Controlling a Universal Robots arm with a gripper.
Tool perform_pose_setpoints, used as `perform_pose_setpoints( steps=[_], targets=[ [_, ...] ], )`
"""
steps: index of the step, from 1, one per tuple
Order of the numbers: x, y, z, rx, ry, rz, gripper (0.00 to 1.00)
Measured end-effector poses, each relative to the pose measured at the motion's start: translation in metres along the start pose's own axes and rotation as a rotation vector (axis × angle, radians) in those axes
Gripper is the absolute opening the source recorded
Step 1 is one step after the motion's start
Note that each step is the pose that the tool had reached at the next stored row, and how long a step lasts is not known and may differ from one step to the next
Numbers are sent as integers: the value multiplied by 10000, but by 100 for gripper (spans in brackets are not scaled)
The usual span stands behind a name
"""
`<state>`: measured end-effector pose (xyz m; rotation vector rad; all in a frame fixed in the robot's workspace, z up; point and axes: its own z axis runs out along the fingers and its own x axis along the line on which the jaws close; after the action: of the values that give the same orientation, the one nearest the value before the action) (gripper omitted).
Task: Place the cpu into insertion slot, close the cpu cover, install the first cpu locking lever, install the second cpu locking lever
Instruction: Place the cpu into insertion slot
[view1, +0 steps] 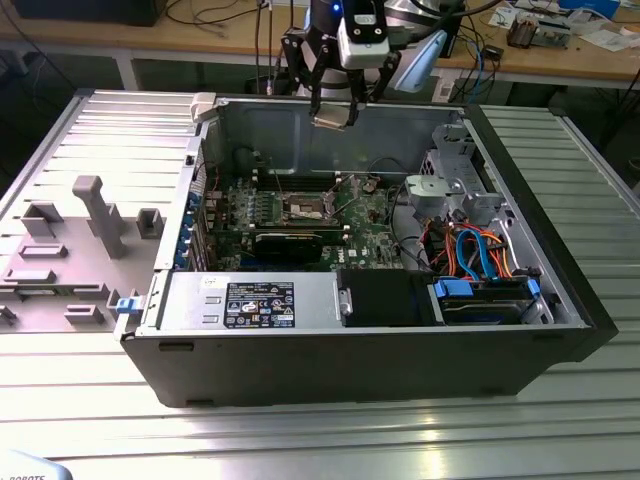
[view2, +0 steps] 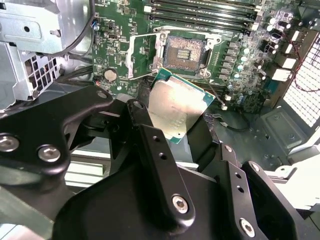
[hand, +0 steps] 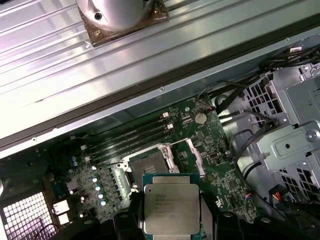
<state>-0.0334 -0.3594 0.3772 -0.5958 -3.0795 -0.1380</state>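
The black two-fingered gripper is closed on the small square cpu with a silvery-grey metal top, which is pinched by opposite edges between the dark fingers. In the exterior view the chip is held above the rear part of the open case, well clear of the board.

In both wrist views the chip is seen apart from the square insertion slot with its dark centre and silver rim, which lies bare. The thin silver cpu cover frame is swung open beside the slot.

The socket is set in a green motherboard, just beside long narrow black memory slots. The board is housed in a dark computer case laid on its side with the side panel off. A silver power supply box with a black label is seen along the near wall, and a silver drive cage above blue and orange cables on the exterior view's right.

The case is rested on a ribbed grey metal table. A grey moulded fixture tray is placed on the exterior view's left. Wooden workbenches strewn with cables and parts are seen behind.
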Motion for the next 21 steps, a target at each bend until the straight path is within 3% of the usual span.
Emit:
perform_pose_setpoints(
  steps=[12,21],
  targets=[
    [13,-5,2,-7,-32,376,55],
    [13,-6,3,-8,-36,422,55]
  ],
)
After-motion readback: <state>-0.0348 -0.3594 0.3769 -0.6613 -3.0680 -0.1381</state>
